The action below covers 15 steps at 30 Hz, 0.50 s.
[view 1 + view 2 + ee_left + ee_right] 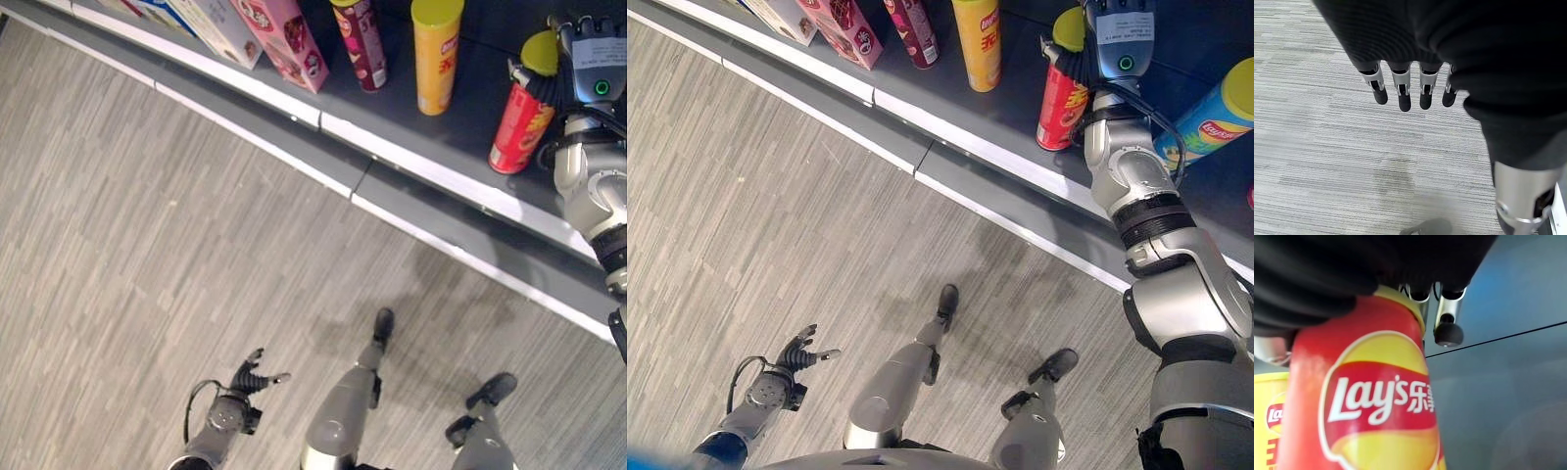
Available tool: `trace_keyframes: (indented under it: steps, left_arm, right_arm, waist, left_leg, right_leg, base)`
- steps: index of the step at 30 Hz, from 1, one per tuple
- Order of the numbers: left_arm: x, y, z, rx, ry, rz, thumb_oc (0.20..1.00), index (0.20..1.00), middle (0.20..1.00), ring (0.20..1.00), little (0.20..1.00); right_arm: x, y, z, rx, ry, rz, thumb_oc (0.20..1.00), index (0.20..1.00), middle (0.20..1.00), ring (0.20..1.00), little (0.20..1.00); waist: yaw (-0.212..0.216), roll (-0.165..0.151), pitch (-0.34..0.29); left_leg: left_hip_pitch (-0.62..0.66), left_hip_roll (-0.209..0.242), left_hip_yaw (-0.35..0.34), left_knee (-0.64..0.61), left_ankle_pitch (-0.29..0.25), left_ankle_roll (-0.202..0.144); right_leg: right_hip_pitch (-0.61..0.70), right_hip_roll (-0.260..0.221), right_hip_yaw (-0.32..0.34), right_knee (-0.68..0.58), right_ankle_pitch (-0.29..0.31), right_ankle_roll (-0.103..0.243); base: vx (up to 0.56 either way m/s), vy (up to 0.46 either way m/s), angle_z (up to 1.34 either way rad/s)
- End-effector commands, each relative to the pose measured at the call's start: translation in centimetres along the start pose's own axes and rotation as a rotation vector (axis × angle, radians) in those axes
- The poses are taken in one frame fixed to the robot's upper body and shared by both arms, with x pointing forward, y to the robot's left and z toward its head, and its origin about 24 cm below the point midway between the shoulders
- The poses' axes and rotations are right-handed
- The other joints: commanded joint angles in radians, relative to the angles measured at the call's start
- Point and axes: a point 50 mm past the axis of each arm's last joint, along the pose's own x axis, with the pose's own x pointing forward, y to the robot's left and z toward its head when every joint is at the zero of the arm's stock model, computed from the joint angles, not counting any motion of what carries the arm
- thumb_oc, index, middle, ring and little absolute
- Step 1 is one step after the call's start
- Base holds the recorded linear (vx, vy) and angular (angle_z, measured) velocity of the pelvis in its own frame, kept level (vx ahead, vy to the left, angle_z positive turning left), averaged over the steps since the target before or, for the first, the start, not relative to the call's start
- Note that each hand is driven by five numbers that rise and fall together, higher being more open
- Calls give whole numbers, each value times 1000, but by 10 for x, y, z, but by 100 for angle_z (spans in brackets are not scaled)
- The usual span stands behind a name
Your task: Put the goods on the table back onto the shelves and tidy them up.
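Right wrist view puts your right hand [1120, 34] clasped round the red chip can [1063, 98], standing it on the grey shelf [1019, 147] beside the yellow can [978, 44]; left hand [801, 354] hangs slack-fingered.

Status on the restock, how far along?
Not done yet: pink box, maroon can and yellow can stand on the shelf. In hand: right hand grips the red can, bottom on the shelf, tilted. Left: release and straighten it. Left hand hangs open over the floor.
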Motion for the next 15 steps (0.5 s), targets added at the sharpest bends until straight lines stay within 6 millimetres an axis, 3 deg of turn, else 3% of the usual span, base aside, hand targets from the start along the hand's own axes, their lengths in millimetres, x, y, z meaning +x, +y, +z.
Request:
trace_keyframes:
  steps: [1,15]
  left_arm:
    - [2,7,2,33,-8,10,1000,1000,1000,1000,1000]
    - [1,9,1,30,-9,14,1000,1000,1000,1000,1000]
  right_arm:
    - [31,-30,11,2,-55,-107,200,200,200,200,200]
    - [43,-45,0,-22,-13,-157,200,200,200,200,200]
  waist:
    - [31,-5,-14]
    - [44,5,-19]
  left_leg:
    - [22,22,88,11,-49,-59]
    - [18,11,78,12,-52,-55]
  right_leg:
    - [-48,-66,67,184,-91,49]
    - [-49,-70,61,184,-88,54]
  base:
    - [0,0,0]
    - [0,0,0]
